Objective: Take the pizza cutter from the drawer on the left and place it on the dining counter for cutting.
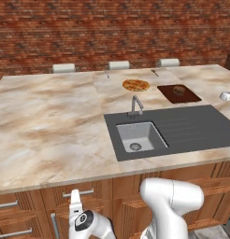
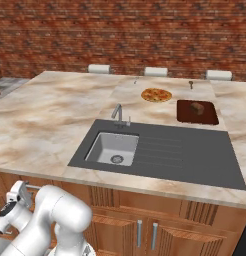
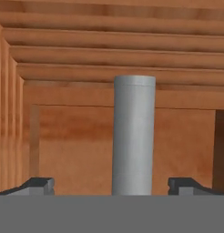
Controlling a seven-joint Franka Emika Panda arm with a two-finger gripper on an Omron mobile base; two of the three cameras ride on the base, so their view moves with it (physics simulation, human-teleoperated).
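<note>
- Stretching beneath a red brick wall (image 1: 112,28), the dining counter (image 1: 46,121) is carrying a sink (image 1: 138,136), pizza (image 1: 135,84) and cutting board (image 1: 178,93) around two o'clock.
- Reaching low toward seven o'clock, the gripper (image 3: 112,184) is gaping wide, straddling the drawer (image 1: 84,195) handle (image 3: 134,136), gripping nothing; pizza cutter unseen.

One pizza (image 1: 135,85), one cutting board (image 1: 178,93), one sink (image 1: 140,136), three white stools (image 1: 118,65).

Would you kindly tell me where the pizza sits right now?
The pizza lies on the dining counter beyond the sink, just left of the cutting board.
</note>
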